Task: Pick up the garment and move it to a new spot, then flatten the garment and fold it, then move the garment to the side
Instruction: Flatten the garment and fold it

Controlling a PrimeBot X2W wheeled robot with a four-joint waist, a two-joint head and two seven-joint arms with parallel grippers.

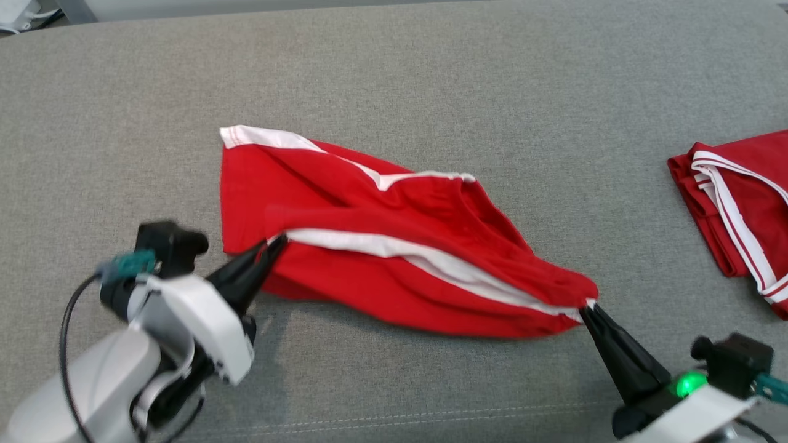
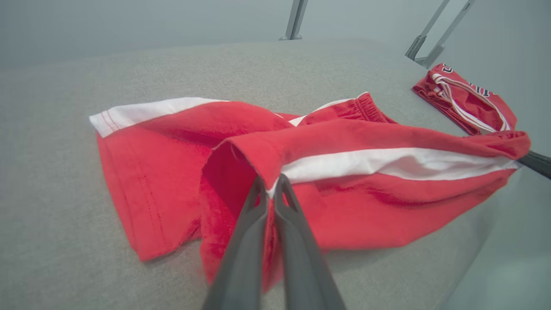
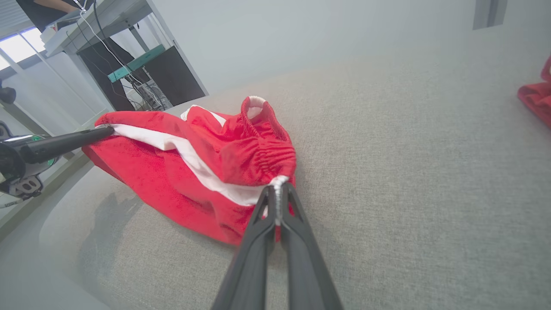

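The left hand (image 1: 278, 242) and right hand (image 1: 585, 309) each pinch one end of the crumpled red shorts (image 1: 381, 271), which sag onto the grey worktop (image 1: 431, 74). Pick-up apparently begun; flattening, folding and setting aside are yet to come.

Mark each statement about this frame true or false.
1. Both the left gripper and the right gripper are shut on the red shorts. True.
2. The left gripper pinches the elastic band at the waist. False: the right gripper holds the waistband; the left holds a leg hem.
3. A second red garment lies apart, toward the robot's right. True.
4. The shorts are folded flat. False: they're bunched, stretched between the grippers.
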